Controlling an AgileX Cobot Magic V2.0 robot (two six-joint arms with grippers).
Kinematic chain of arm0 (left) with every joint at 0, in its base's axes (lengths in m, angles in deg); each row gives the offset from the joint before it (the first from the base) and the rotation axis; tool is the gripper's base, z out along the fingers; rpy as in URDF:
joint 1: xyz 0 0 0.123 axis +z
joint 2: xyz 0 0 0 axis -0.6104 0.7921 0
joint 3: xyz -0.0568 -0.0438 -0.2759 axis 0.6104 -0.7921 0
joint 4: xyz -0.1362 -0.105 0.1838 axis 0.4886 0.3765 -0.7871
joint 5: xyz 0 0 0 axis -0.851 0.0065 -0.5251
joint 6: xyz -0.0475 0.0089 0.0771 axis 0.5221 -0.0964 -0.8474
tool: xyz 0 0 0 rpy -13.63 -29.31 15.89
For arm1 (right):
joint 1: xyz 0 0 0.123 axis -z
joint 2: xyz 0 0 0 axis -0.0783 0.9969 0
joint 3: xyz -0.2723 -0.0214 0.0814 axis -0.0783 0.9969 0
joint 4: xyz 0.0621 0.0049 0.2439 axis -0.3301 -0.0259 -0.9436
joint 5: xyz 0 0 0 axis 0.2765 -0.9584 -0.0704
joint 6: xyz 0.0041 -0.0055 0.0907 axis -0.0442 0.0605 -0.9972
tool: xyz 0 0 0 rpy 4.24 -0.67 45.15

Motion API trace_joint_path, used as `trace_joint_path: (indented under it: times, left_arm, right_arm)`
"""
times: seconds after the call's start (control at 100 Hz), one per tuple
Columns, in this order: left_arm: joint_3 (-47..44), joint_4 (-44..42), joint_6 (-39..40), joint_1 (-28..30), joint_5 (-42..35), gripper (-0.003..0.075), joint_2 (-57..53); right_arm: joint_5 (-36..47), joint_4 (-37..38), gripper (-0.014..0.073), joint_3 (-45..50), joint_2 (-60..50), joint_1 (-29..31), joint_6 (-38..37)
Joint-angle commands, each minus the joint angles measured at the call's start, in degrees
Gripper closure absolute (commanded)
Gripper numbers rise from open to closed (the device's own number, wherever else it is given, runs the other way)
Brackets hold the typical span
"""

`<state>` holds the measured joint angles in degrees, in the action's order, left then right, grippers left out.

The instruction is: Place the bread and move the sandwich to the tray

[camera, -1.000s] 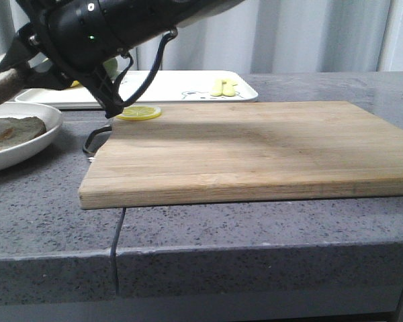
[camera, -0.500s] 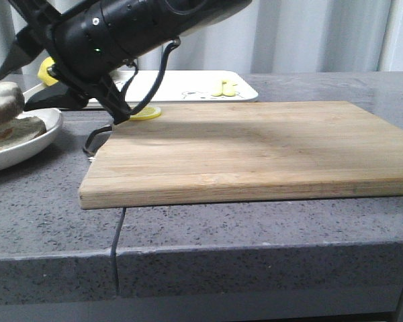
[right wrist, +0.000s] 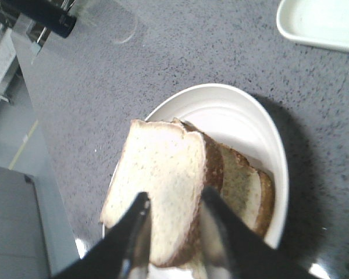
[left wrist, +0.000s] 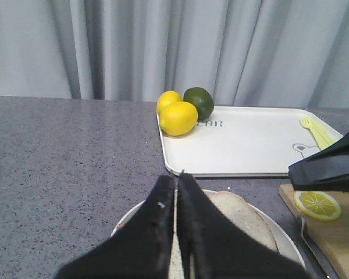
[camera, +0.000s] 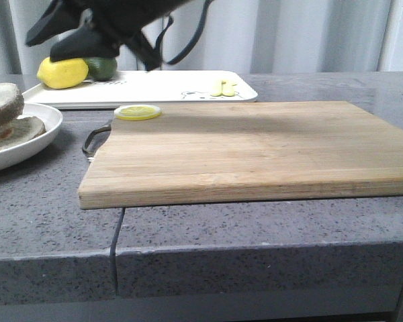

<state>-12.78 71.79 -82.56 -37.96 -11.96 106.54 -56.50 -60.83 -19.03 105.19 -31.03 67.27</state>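
The bread (right wrist: 157, 186) lies as the top slice on the sandwich (right wrist: 244, 186) in the round white plate (right wrist: 238, 110), at the table's left (camera: 3, 100). My right gripper (right wrist: 173, 200) is partly open and closing, its fingers clear of the bread and well above it; in the front view it hangs over the tray's left end (camera: 40, 43). My left gripper (left wrist: 175, 177) is shut with nothing in it, over the plate's near rim (left wrist: 285, 244). The white tray (camera: 181, 84) with the bear drawing lies behind the plate.
A wooden cutting board (camera: 255, 147) with a metal handle fills the table's middle, with a lemon slice (camera: 138, 112) at its far left corner. On the tray sit a lemon (camera: 62, 72), an avocado (camera: 102, 67) and a yellow fork (camera: 223, 87).
My right gripper brought the bread down onto the plate's stack, let go of it, and has risen up and away towards the tray.
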Motion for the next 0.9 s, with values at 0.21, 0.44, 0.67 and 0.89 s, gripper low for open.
trace_joint_path:
  times: [0.21,0.44,0.67,0.89]
  left_arm:
    - [11.4,0.1,0.5,5.6,9.5,0.0687,10.1]
    - [16.6,0.1,0.5,11.3,17.3,0.0473,18.8]
    - [20.4,1.0,0.5,12.7,22.1,0.0447,27.8]
    - [24.9,1.6,0.5,12.7,28.0,0.0447,37.2]
  right_arm:
    - [-8.3,6.0,0.0657,-1.9,-10.4,1.2,11.3]
    - [-13.2,6.2,0.0655,-1.9,-15.0,1.2,14.1]
    - [-15.0,6.4,0.0655,-1.9,-20.5,1.2,14.2]
    - [-15.1,6.6,0.0655,-1.9,-25.3,1.2,14.6]
